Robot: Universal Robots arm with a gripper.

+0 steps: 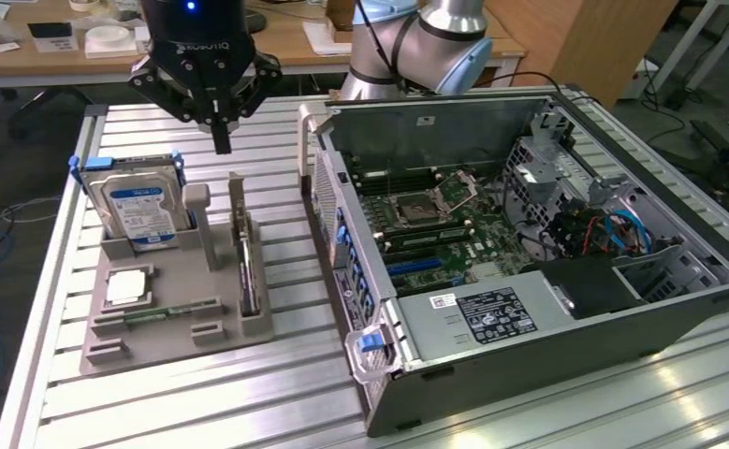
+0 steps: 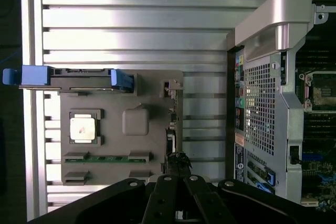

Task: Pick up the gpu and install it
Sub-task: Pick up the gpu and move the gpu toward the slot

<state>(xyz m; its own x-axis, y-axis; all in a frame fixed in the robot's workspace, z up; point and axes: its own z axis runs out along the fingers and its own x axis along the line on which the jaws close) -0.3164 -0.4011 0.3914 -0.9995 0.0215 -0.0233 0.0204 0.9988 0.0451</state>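
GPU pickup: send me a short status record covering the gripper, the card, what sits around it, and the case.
gripper: shut, empty, raised above the grey holder, touching nothing
gpu: standing on edge in a slot of the grey holder, not gripped
hard drive: upright in the same holder, towards the exterior view's left of the gpu
computer case: side open, motherboard exposed, on the exterior view's right of the holder
task state: gpu not yet picked up

We read one brand name: ROBOTIQ, in pale letters on the black body of the gripper [image 1: 222, 140]. The blue-and-white label on the hard drive [image 1: 139, 208] and the black label on the power supply [image 1: 499, 313] carry print too small for us to read.
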